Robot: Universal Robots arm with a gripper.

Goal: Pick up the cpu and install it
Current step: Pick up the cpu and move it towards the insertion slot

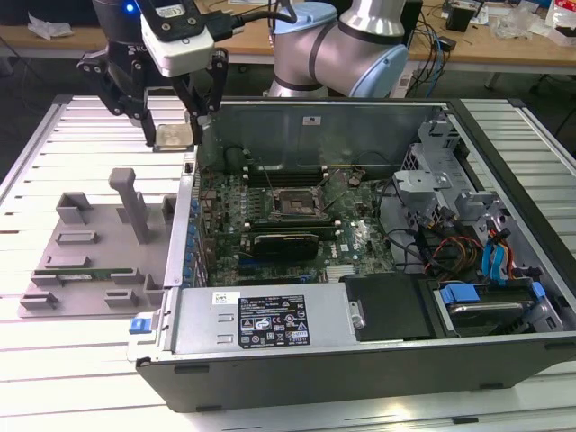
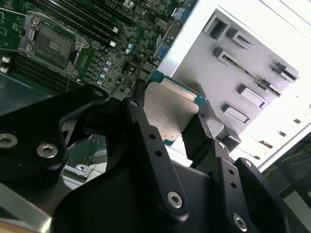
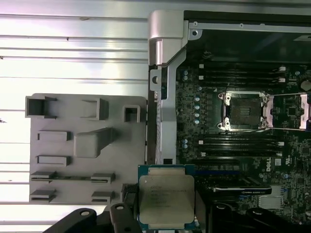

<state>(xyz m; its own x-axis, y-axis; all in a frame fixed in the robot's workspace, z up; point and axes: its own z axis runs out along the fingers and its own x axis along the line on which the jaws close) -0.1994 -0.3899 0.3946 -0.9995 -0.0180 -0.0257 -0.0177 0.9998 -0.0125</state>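
Carrying leg, I judge: gripper (image 1: 175, 131) pinches the cpu (image 1: 173, 138) by its edges, upper left of the exterior view (beside the case wall (image 1: 183, 225)). Seating in the socket (image 1: 295, 203) likely demands square alignment.

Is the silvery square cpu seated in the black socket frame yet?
No, the silvery square cpu is clamped in the black gripper, apart from the socket frame.

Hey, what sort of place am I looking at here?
Probably a robotics lab bench for PC assembly: an opened computer case with its motherboard exposed, a grey parts tray beside it, and a robot arm whose gripper holds the cpu.
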